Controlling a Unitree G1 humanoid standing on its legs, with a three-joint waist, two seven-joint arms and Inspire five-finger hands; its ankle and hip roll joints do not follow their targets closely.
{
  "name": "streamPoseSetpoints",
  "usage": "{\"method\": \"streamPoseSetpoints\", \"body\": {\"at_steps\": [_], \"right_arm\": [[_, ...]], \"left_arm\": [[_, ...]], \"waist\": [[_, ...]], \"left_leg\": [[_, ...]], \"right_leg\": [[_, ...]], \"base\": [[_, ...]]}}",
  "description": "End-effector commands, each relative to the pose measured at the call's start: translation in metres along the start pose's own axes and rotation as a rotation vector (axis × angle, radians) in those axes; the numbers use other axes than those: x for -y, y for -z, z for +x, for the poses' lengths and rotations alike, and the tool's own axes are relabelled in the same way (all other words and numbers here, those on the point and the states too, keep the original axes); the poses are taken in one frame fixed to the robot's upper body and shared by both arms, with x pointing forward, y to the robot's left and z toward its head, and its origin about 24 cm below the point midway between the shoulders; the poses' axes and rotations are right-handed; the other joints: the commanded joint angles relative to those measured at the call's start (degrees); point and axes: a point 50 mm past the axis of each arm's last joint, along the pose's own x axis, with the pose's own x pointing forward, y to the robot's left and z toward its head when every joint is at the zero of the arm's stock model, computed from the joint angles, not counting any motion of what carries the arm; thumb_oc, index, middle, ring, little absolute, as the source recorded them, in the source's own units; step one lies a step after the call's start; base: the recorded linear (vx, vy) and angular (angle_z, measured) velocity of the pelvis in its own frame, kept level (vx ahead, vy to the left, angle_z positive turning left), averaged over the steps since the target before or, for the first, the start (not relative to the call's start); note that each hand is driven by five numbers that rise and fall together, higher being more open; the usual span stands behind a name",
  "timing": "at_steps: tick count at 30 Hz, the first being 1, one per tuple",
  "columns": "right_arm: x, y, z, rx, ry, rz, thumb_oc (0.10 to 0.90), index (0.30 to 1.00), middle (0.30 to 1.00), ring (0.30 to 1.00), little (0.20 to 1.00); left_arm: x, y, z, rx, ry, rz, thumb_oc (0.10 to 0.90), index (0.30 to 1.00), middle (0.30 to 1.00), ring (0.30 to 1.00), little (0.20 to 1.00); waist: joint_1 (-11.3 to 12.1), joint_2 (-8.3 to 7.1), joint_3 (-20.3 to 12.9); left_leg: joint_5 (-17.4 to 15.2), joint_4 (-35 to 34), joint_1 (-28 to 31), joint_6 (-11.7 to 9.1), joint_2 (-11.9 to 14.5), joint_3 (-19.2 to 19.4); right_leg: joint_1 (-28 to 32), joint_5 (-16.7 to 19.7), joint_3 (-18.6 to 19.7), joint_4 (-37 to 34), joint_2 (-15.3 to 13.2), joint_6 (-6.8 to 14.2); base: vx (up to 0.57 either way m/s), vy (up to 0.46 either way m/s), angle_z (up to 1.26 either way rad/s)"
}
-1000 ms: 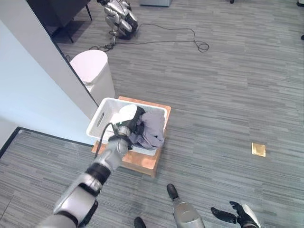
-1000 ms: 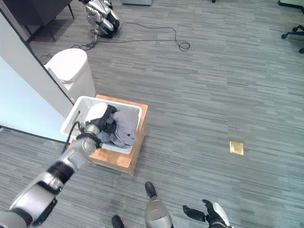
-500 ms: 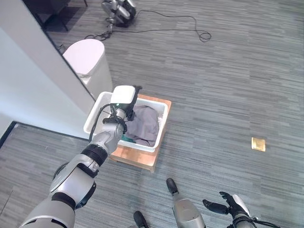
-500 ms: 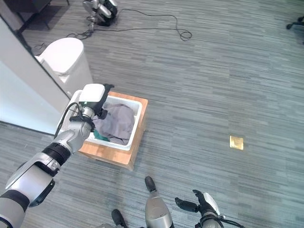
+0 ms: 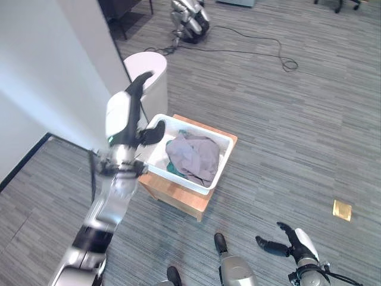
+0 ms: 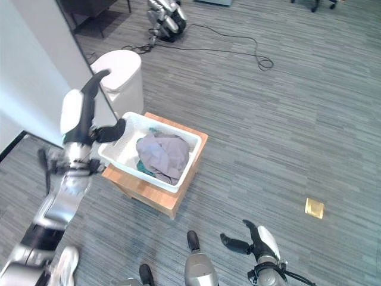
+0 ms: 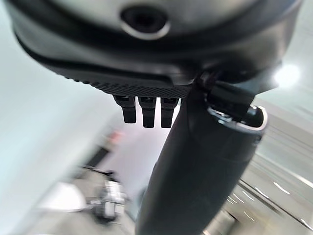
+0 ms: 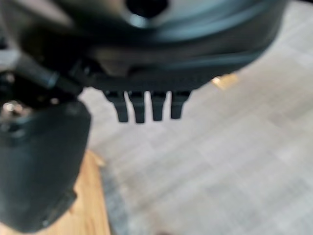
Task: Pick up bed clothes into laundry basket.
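A white laundry basket (image 5: pixel 178 180) stands on a low wooden box (image 5: pixel 172 195). Inside it lies a bundle of grey clothes (image 5: pixel 193 156) over a bit of teal cloth (image 5: pixel 171 168). My left hand (image 5: pixel 119 119) is raised above the basket's left end, apart from the clothes. It is open and holds nothing, its fingers (image 7: pixel 143 110) straight and its thumb (image 7: pixel 195 161) out. My right hand (image 5: pixel 293 242) hangs low over the floor at the lower right, open and holding nothing, its fingers (image 8: pixel 145 105) straight.
A white round bin (image 5: pixel 147 74) stands just behind the basket, against a white partition (image 5: pixel 53 71). A second robot (image 5: pixel 189 15) lies at the back with a cable (image 5: pixel 256 44) running across the grey floor. A gold floor plate (image 5: pixel 342 210) sits at the right.
My left hand has let go of the grey clothes and risen up out of the basket. The clothes now lie in the basket. The camera has shifted.
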Motion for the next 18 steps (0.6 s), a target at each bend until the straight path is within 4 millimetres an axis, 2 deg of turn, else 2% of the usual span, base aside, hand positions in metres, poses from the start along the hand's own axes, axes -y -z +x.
{"method": "streamPoseSetpoints", "body": {"at_steps": [1, 3, 5, 8, 9, 15, 16, 18], "right_arm": [[0.024, -0.013, 0.008, 0.075, 0.123, -0.028, 0.8, 0.9, 0.9, 0.9, 0.9], [0.039, -0.023, 0.014, 0.107, 0.187, -0.059, 0.8, 0.9, 0.9, 0.9, 0.9], [0.039, -0.023, 0.014, 0.107, 0.187, -0.06, 0.8, 0.9, 0.9, 0.9, 0.9], [0.074, -0.037, 0.02, 0.151, 0.317, -0.075, 0.8, 0.9, 0.9, 0.9, 0.9], [0.095, -0.045, 0.021, 0.181, 0.401, -0.073, 0.8, 0.9, 0.9, 0.9, 0.9], [0.115, -0.053, 0.014, 0.219, 0.511, -0.051, 0.8, 0.9, 0.9, 0.9, 0.9], [0.149, -0.061, -0.003, 0.27, 0.623, -0.022, 0.8, 0.9, 0.9, 0.9, 0.9], [0.146, -0.049, -0.024, 0.281, 0.642, -0.016, 0.8, 0.9, 0.9, 0.9, 0.9]], "left_arm": [[-0.021, -0.031, 0.019, 0.201, -0.074, -0.051, 0.8, 0.9, 0.9, 0.9, 0.9], [-0.022, -0.021, 0.003, 0.159, -0.055, -0.083, 0.8, 0.9, 0.9, 0.9, 0.9], [-0.023, -0.021, 0.002, 0.157, -0.055, -0.084, 0.8, 0.9, 0.9, 0.9, 0.9], [-0.018, -0.005, -0.015, 0.066, -0.023, -0.138, 0.8, 0.9, 0.9, 0.9, 0.9], [-0.012, 0.007, -0.027, -0.009, 0.007, -0.183, 0.8, 0.9, 0.9, 0.9, 0.9], [-0.004, 0.029, -0.052, -0.151, 0.063, -0.233, 0.8, 0.9, 0.9, 0.9, 0.9], [-0.01, 0.037, -0.059, -0.191, 0.057, -0.214, 0.8, 0.9, 0.9, 0.9, 0.9], [-0.014, 0.048, -0.072, -0.26, 0.044, -0.229, 0.8, 0.9, 0.9, 0.9, 0.9]], "waist": [[0.7, -2.01, -5.2], [2.3, -2.03, -5.6], [2.2, -2.0, -5.6], [3.6, -2.18, -6.2], [4.4, -2.38, -6.6], [5.0, -2.56, -7.0], [4.7, -2.71, -7.3], [3.4, -2.89, -7.5]], "left_leg": [[-2.0, 0.2, -2.4, 1.0, 1.3, -0.5], [-1.9, 0.2, -2.5, 1.1, 1.2, -1.3], [-1.9, 0.2, -2.5, 1.1, 1.2, -1.4], [-1.7, 0.2, -2.7, 1.2, 1.0, -2.7], [-1.6, 0.2, -2.8, 1.3, 0.9, -3.4], [-1.5, 0.2, -3.0, 1.4, 0.9, -4.4], [-1.7, 0.2, -2.9, 1.3, 0.9, -4.5], [-1.5, 0.2, -3.0, 1.5, 1.0, -3.8]], "right_leg": [[4.3, -9.4, 0.6, 0.5, -3.9, 3.7], [4.8, -9.5, -0.2, 0.5, -4.0, 3.6], [4.9, -9.5, -0.2, 0.5, -4.0, 3.6], [5.5, -9.8, -1.4, 0.6, -4.0, 3.5], [5.9, -10.0, -2.2, 0.7, -4.0, 3.4], [6.2, -10.2, -3.0, 1.0, -4.1, 3.3], [6.3, -10.3, -3.1, 1.0, -4.1, 3.3], [5.5, -9.9, -2.6, 1.2, -3.9, 3.3]], "base": [[-0.01, -0.004, 0.15], [-0.01, -0.002, 0.23], [0.0, -0.005, 0.15], [-0.01, -0.005, 0.2], [-0.01, -0.006, 0.24], [-0.01, -0.001, 0.14], [0.0, 0.0, 0.0], [-0.03, 0.011, 0.06]]}}
